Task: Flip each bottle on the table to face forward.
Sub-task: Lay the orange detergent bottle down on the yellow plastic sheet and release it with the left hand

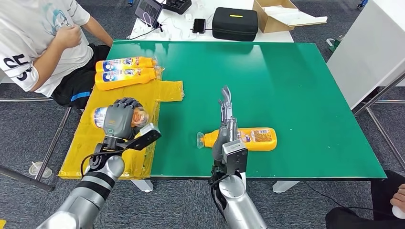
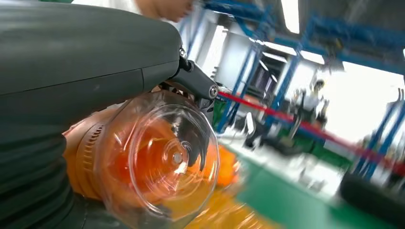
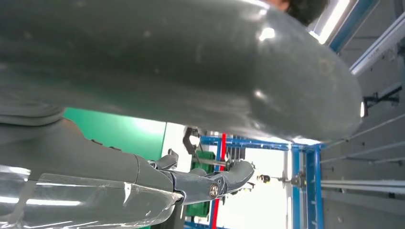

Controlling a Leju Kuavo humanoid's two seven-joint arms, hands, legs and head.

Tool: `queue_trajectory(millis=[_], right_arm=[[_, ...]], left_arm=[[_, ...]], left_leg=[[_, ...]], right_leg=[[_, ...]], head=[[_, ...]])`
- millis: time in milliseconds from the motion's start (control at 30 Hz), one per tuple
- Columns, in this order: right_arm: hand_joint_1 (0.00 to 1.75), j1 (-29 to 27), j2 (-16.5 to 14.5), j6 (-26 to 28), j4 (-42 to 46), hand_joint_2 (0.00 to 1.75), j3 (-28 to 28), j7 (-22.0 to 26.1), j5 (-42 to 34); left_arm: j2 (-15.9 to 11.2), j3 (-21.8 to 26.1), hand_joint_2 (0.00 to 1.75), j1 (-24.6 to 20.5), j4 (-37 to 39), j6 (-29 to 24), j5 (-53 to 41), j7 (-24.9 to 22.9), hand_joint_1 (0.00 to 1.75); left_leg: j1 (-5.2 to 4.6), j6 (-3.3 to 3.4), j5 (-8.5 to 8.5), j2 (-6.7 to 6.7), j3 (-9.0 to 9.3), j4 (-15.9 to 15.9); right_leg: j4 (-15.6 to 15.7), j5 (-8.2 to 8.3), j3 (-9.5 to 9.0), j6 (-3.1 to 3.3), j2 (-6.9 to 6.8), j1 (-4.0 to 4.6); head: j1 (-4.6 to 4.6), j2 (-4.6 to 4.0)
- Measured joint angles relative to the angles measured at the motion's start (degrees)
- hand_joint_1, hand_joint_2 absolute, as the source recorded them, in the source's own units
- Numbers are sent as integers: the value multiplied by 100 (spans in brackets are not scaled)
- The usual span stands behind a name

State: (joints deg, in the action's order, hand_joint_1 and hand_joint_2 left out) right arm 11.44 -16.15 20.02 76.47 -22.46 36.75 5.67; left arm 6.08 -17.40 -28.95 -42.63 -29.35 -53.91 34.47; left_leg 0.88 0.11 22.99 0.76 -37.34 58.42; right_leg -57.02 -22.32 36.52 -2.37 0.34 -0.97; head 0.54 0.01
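Held bottle (image 1: 138,116): orange, gripped in the left robot hand (image 1: 119,119) above the yellow sheet (image 1: 119,143) at the surface's left edge; the left wrist view shows its clear cap (image 2: 162,162) end-on, with fingers (image 2: 193,140) behind it.
Lying bottle (image 1: 255,139): orange, on its side on the green surface (image 1: 296,86) near the front edge, clear cap pointing left, printed label up.
Right robot hand (image 1: 225,112): fingers straight and close together, reaching forward over the lying bottle's neck; whether it touches the bottle, I cannot tell.
Two more bottles (image 1: 125,72): side by side, lying at the far end of the yellow sheet, labels up.
Person (image 1: 38,43): seated at the surface's left, white shirt, one hand raised to the chest.
Behind: a white table (image 1: 191,28) with a black case (image 1: 235,23), a phone (image 1: 199,25) and a cardboard box (image 1: 282,16).
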Motion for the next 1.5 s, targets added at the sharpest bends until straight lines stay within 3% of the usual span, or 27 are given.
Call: queue_trajectory(millis=[100, 300, 633, 867, 900, 933, 1000, 1033, 1100, 1300, 1433, 1500], right_arm=[[0, 19, 0, -121, -65, 0, -42, -8, -25], [0, 52, 0, -250, -177, 0, -65, -23, -42], [0, 62, -1, -379, -373, 0, -65, -54, -64], [0, 74, -4, -451, -491, 0, -65, -66, -54], [0, 78, -4, -456, -504, 0, -65, -70, -49], [0, 83, -4, -462, -519, 0, -65, -80, -43], [0, 98, -4, -480, -550, 0, -65, -107, -32], [0, 109, -4, -493, -569, 0, -65, -118, -26], [0, 139, -5, -522, -622, 0, -65, -134, -18], [0, 198, -20, -580, -758, 0, -62, -162, -14], [0, 227, -20, -617, -830, 0, -58, -175, -18], [0, 236, -21, -638, -865, 0, -57, -179, -23]], left_arm=[[-250, -253, 175, -361, 864, 284, -587, -288, 175], [-428, -503, 175, -612, 1449, 626, -1023, -562, 175], [-531, -765, 175, -691, 1894, 1242, -1241, -762, 175], [-537, -764, 175, -696, 2003, 1747, -919, -590, 175], [-537, -761, 175, -696, 2014, 1788, -890, -571, 163], [-538, -757, 175, -697, 2021, 1843, -855, -550, 132], [-542, -748, 175, -703, 2027, 2012, -772, -495, 48], [-547, -744, 175, -704, 2029, 2107, -725, -466, 15], [-557, -731, 175, -705, 2042, 2295, -622, -416, 0], [-566, -649, 175, -750, 2051, 2719, -443, -305, 0], [-579, -645, 0, -799, 2052, 2969, -411, -238, 0], [-594, -646, 0, -815, 2053, 3121, -386, -195, 0]], left_leg=[[0, 0, 0, -4, 0, 0], [0, 0, 0, -11, -1, 0], [0, 0, 0, -11, -1, 0], [0, 0, 0, -10, -2, 0], [0, 0, 0, -10, -2, 0], [0, 0, 0, -10, -2, 0], [0, 0, 0, -10, -1, 0], [0, 0, 0, -10, -1, 0], [0, 0, 0, -9, -1, 0], [0, 0, 0, -8, 7, -1], [0, 0, 0, -7, 12, -1], [0, 0, 0, -5, 15, -1]], right_leg=[[-1, 0, 1, 0, 0, 0], [-1, 0, 2, 0, 0, 0], [-1, 0, 2, 0, 0, 0], [-1, 0, 2, 0, 0, 0], [-1, 0, 1, 0, 0, 0], [-1, 0, 1, 0, 0, 0], [-1, 0, 1, 0, 0, 0], [-1, 0, 0, 0, 0, 0], [-1, 0, 0, 0, 0, 0], [-1, 0, -9, 0, 0, 0], [-1, 0, -16, 0, -1, 0], [-1, 0, -20, 0, -1, 0]], head=[[2, 0], [1, 0], [-1, -1], [1, 0], [0, 0], [1, -1], [0, -1], [1, -1], [1, 0], [1, 0], [1, -1], [1, 0]])
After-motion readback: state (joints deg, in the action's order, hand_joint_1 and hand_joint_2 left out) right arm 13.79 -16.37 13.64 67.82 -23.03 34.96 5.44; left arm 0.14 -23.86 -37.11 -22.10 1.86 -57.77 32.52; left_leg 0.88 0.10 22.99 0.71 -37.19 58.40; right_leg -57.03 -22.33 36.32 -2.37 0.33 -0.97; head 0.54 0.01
